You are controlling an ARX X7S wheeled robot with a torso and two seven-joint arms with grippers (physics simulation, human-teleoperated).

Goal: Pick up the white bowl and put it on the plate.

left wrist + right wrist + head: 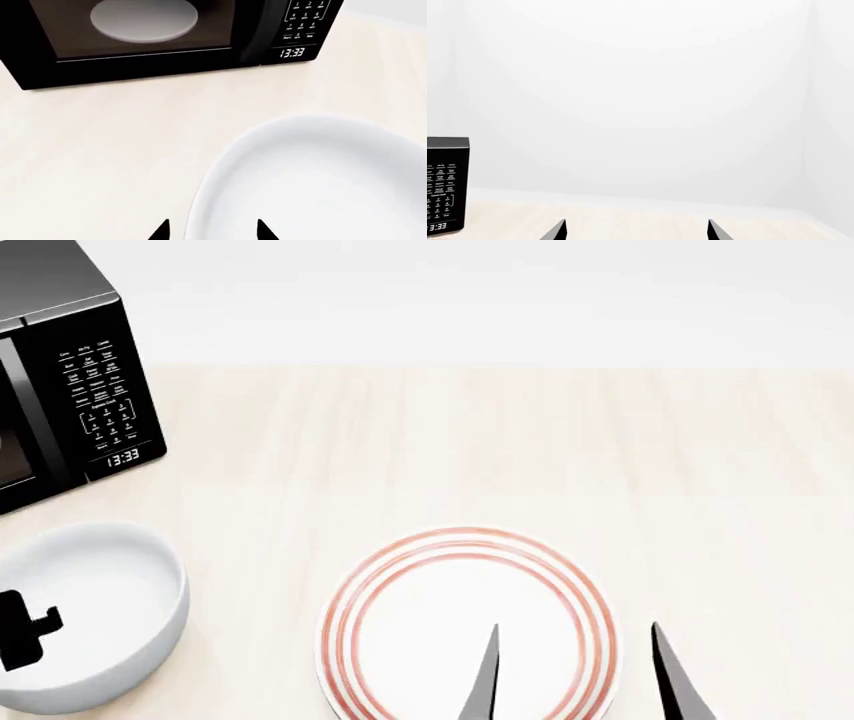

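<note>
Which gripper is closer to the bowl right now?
Left. The left gripper straddles the bowl rim, fingers either side. The right gripper hangs over the plate, well off to the bowl's side.

Bare table (467,440) between bowl (94,610) and plate (467,625); microwave (67,380) behind bowl.

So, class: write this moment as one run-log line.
left gripper: open at white bowl rim | right gripper: open above plate | bowl on table
</note>
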